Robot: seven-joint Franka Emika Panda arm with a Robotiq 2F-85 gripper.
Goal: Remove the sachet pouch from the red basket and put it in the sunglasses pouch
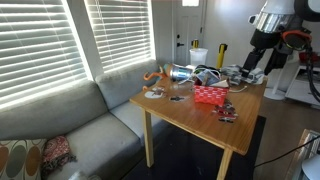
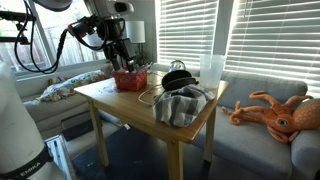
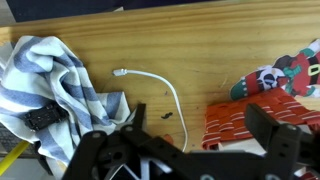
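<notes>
Though the red basket is easy to find, sitting on the bench a little right of centre in an exterior view, what it holds is harder to read. In the wrist view its latticed red side shows at the lower right. Touching it, toward the right edge of the frame, is a red, green and white Santa cutout. That is not the sachet pouch; it lies flat on the bench just beside the basket.

The arm brings the jaws in above the basket and slightly off to one side. They are spread wide, with nothing between them but bare wood, a white cable and a corner of the basket.

Further along the bench a striped cloth is heaped, with a dark rounded thing just behind it. That may be the sunglasses pouch — too small to be sure. An orange octopus toy sprawls on the sofa at the right of that frame.

I judge this to be the approach to the pick, with nothing lifted yet. The next move calls for sliding the jaws toward the right of the wrist frame until the sachet pouch sits between them. Then they must come straight down and close on it without snagging the lattice rim.
</notes>
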